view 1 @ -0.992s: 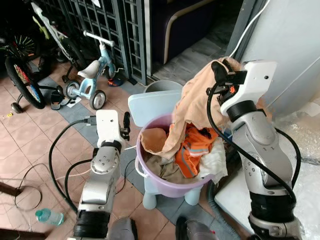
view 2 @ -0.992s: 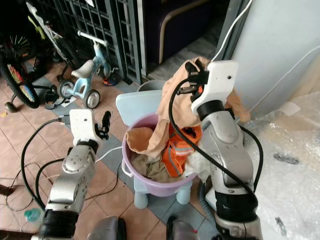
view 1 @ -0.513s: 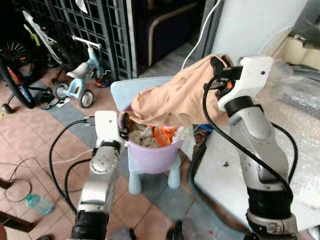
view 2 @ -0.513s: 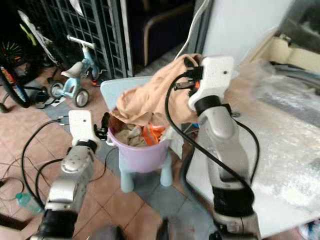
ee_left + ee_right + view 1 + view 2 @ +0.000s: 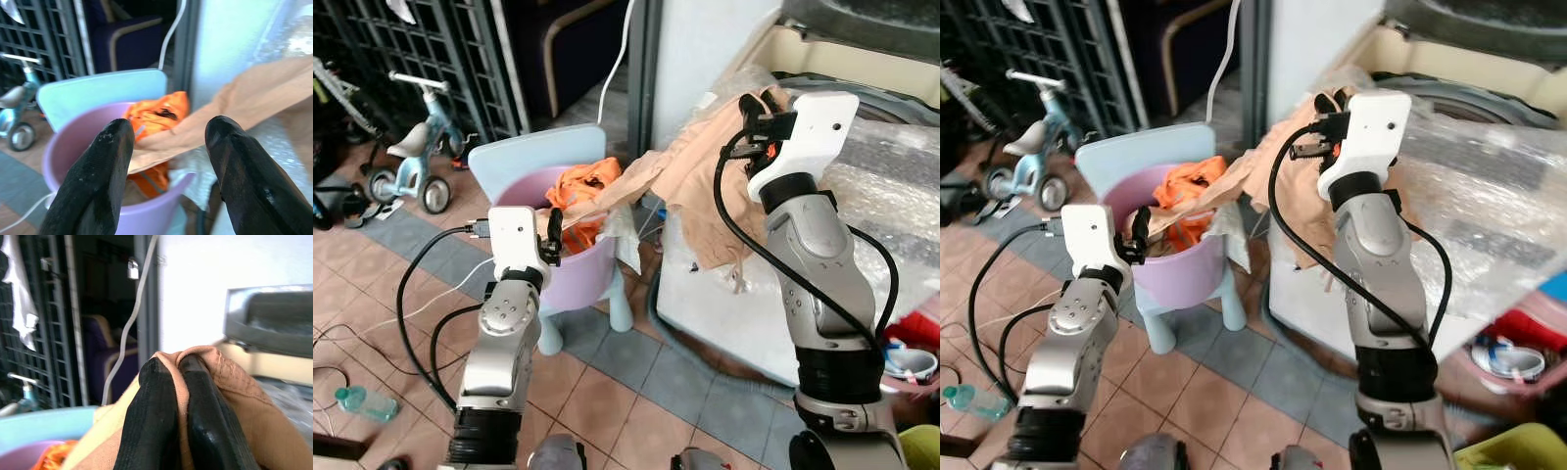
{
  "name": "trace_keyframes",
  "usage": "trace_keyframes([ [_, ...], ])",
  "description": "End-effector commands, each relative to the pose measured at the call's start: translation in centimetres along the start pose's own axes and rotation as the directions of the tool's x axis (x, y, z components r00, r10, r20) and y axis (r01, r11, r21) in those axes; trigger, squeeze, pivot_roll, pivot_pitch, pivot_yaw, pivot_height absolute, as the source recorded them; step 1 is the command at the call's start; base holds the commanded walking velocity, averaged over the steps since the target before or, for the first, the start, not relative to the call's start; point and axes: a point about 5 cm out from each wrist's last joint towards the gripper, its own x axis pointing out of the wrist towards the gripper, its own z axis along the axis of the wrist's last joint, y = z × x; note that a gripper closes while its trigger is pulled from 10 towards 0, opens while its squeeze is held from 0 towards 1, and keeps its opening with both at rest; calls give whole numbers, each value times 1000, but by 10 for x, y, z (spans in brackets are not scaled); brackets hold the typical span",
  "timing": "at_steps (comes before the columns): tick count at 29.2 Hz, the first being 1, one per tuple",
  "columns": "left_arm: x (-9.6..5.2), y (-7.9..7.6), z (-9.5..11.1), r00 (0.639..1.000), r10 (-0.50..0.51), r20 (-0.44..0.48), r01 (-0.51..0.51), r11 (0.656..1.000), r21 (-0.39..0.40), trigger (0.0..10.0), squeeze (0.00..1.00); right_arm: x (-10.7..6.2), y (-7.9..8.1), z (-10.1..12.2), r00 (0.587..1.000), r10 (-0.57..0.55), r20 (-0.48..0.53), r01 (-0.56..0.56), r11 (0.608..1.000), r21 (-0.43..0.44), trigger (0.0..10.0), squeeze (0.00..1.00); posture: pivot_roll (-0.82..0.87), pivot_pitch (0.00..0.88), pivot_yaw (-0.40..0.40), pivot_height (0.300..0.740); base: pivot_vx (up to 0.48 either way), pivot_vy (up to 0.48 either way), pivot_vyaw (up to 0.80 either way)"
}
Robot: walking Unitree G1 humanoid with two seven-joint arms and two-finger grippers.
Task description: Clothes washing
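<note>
My right gripper (image 5: 756,106) is shut on a tan garment (image 5: 705,191), held high beside the washing machine (image 5: 862,186). The cloth hangs down over the machine's plastic-wrapped front, and one end trails back into the purple basin (image 5: 582,269). That basin stands on a pale blue child's chair (image 5: 524,162) and holds an orange garment (image 5: 587,186) among other clothes. My left gripper (image 5: 551,240) hovers at the basin's near rim, open and holding nothing; the left wrist view shows its two fingers (image 5: 93,176) spread, with the orange garment (image 5: 159,115) beyond them.
A small blue tricycle (image 5: 406,157) stands at the left beside a dark metal grille (image 5: 440,49). A white cable (image 5: 617,59) hangs down the wall behind the basin. A plastic bottle (image 5: 362,401) lies on the tiled floor at lower left. Black cables loop beside my left arm.
The camera has swung right, bringing the washing machine into view. My right gripper has carried the tan garment from above the basin over to the machine. The left gripper stays by the basin.
</note>
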Motion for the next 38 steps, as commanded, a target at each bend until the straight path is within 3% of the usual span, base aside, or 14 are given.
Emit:
trace_keyframes([
  [1,-1,3,2,1000,-1,23,2,1000,-19,10000,0,2,6,16,997,9,79,-9,1000,-9,10000,0,-43,65,44,740,337,0,-800],
  [6,-1,2,2,1000,-2,24,3,1000,-22,10000,0,3,4,17,995,5,95,-2,999,-34,10000,0,-43,59,41,740,451,0,-800],
  [12,1,2,1,1000,9,21,-8,1000,-26,10000,0,31,-2,41,974,128,187,-100,983,-154,10000,0,-46,54,45,740,480,0,-800],
  [17,2,2,1,999,27,19,-27,999,-20,10000,0,46,-1,56,955,200,220,-162,970,-179,10000,0,-39,48,40,740,0,0,-800],
  [22,0,3,0,999,39,16,-38,999,-31,10000,0,48,4,58,938,258,230,-214,957,-198,10000,0,-30,46,35,740,0,0,-663],
  [29,-3,10,-2,997,80,9,-80,997,-10,10000,0,39,21,45,921,330,208,-299,940,-164,10000,0,-27,51,39,740,0,0,0],
  [32,-5,15,-5,995,103,-6,-103,995,-10,10000,0,30,26,40,903,378,204,-339,919,-201,10000,0,-31,52,42,740,0,0,0],
  [38,-8,19,-6,994,105,7,-105,994,27,10000,0,25,30,39,900,379,214,-343,921,-187,10000,0,-32,52,51,740,102,0,538],
])
